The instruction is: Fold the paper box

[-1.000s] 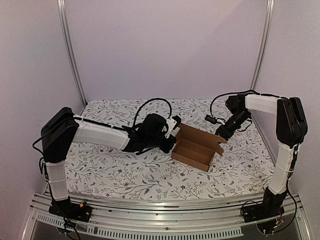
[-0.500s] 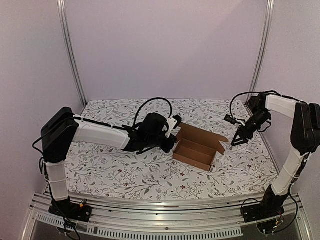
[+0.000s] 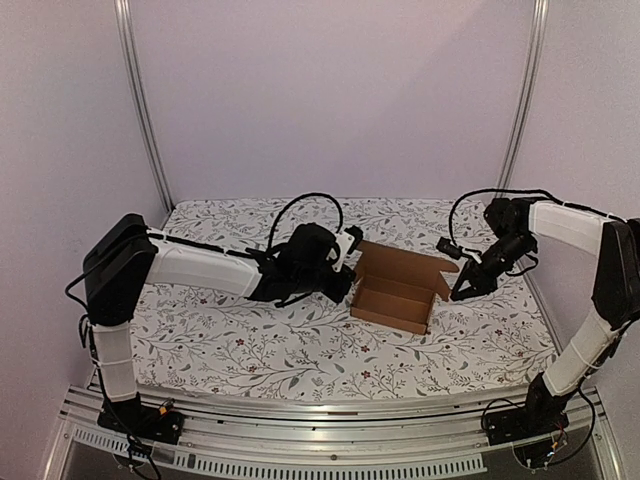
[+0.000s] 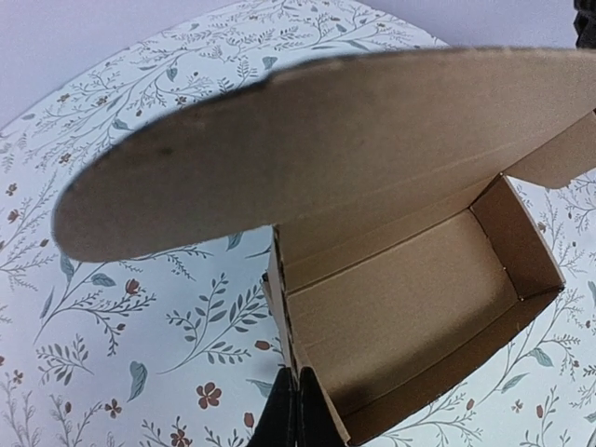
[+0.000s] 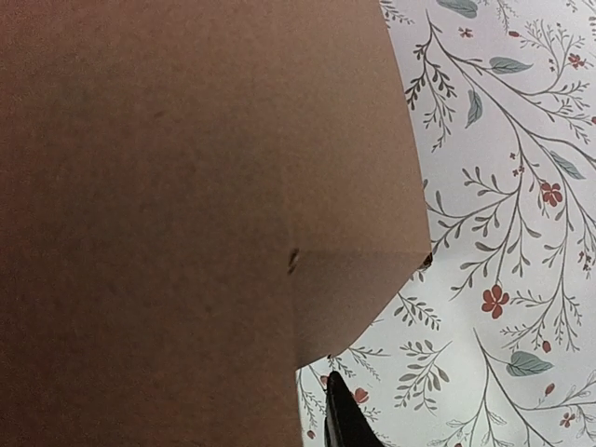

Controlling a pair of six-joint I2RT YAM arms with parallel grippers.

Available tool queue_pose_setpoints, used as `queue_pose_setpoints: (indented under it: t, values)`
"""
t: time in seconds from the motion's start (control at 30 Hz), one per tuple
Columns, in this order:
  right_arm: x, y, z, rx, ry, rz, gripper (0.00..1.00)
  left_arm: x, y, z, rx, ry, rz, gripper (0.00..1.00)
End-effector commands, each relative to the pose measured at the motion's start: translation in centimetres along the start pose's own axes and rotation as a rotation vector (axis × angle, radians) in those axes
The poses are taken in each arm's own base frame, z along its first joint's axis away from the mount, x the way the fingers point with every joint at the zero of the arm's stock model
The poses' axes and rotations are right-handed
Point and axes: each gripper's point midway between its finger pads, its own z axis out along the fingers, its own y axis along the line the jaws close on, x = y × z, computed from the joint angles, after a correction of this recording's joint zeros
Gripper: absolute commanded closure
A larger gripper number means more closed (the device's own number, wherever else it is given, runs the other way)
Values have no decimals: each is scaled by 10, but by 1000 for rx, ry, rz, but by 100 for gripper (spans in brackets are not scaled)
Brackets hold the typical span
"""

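The paper box is brown cardboard, an open tray in the middle of the table with its lid standing up at the back. My left gripper is at the box's left end; in the left wrist view it is shut, its tips touching the near corner of the left end wall. My right gripper is at the box's right end, by the side flap. In the right wrist view that flap fills most of the picture. Only one dark finger shows beside its edge; the other is hidden.
A floral cloth covers the table. Metal frame posts rise at the back corners in front of plain walls. A metal rail runs along the near edge by the arm bases.
My right arm swung away to the right, then came back to the box's right flap. The box shifted slightly. The left arm has stayed put.
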Motion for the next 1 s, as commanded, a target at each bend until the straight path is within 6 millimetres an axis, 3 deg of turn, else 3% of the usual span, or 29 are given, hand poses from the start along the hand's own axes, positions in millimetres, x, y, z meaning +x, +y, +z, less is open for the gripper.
queue_pose_setpoints:
  t: [0.0, 0.27, 0.6, 0.97]
  values:
    - [-11, -1, 7, -11, -39, 8, 86, 6, -20, 7, 38, 19, -8, 100]
    - [-26, -5, 17, 5, -50, 8, 86, 14, -34, 20, 57, 36, -15, 100]
    - [-16, -11, 27, 20, -29, 28, 86, 28, -43, 32, 48, 52, -17, 100]
    - [-50, 5, 7, -55, -140, 100, 85, 35, -39, 22, 38, 55, 13, 100]
